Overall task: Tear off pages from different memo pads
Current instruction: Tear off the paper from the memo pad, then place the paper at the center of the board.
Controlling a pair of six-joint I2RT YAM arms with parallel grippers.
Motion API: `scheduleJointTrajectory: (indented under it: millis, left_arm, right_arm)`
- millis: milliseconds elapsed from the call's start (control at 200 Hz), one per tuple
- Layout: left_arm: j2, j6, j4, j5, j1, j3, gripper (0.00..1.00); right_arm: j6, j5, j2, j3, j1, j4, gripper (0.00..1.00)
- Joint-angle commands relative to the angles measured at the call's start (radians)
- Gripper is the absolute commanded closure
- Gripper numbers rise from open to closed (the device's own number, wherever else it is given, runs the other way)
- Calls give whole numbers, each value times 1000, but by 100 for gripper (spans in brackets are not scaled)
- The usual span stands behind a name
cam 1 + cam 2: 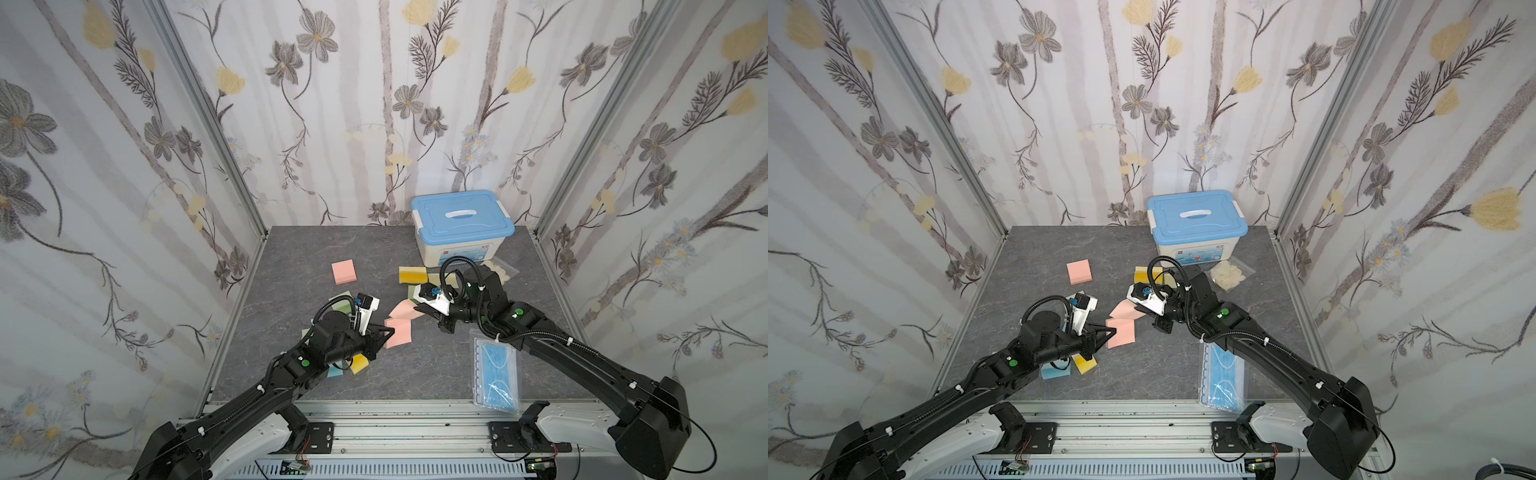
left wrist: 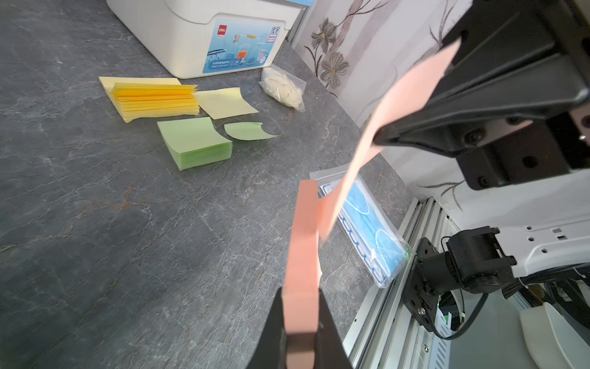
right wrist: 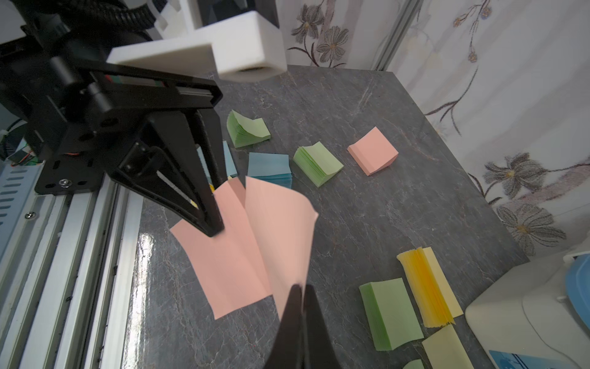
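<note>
In both top views my left claw (image 1: 388, 331) was clamped on the edge of a pink memo pad (image 1: 400, 336) at mid-table. My right claw (image 1: 420, 309) was pinched shut on its pink page (image 1: 402, 309). My left arm covered part of a yellow pad (image 1: 359, 361), and my right arm hid part of what lay before the blue-lidded box (image 1: 462, 224). From the left wrist, the held pad and page crossed in front of the mask bag (image 2: 367, 230), while a green pad (image 2: 194, 143) lay unobstructed. From the right wrist, the page met the pad along one edge. I could not tell whether it was joined or free.
</note>
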Motion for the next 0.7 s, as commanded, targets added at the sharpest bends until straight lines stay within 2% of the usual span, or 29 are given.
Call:
scheduleJointTrajectory:
  millis: [0, 140, 265, 335, 375, 435, 530, 694]
  left_arm:
    - [-10, 2, -92, -106, 2, 9, 100]
    - [-23, -1, -175, -259, 3, 25, 100]
    - [-42, -14, -232, -372, 4, 33, 100]
    - [-53, -19, -247, -405, 4, 35, 100]
    - [-60, -17, -253, -411, 4, 33, 100]
    - [-67, -17, -254, -409, 4, 30, 100]
    - [-69, -18, -249, -400, 4, 27, 100]
    - [-68, -23, -244, -383, 4, 24, 100]
  right_arm:
    - [-5, 135, -16, -9, -4, 83, 100]
    - [-182, 410, -38, -33, -2, 78, 100]
    - [-465, 435, 25, -36, -18, -51, 100]
    - [-597, 522, 123, -36, -24, -121, 100]
    - [-613, 556, 183, -29, -39, -167, 100]
    - [-623, 535, 250, -4, -72, -227, 100]
    - [-650, 475, 311, -10, -113, -224, 100]
    - [-643, 474, 361, -7, -140, -186, 100]
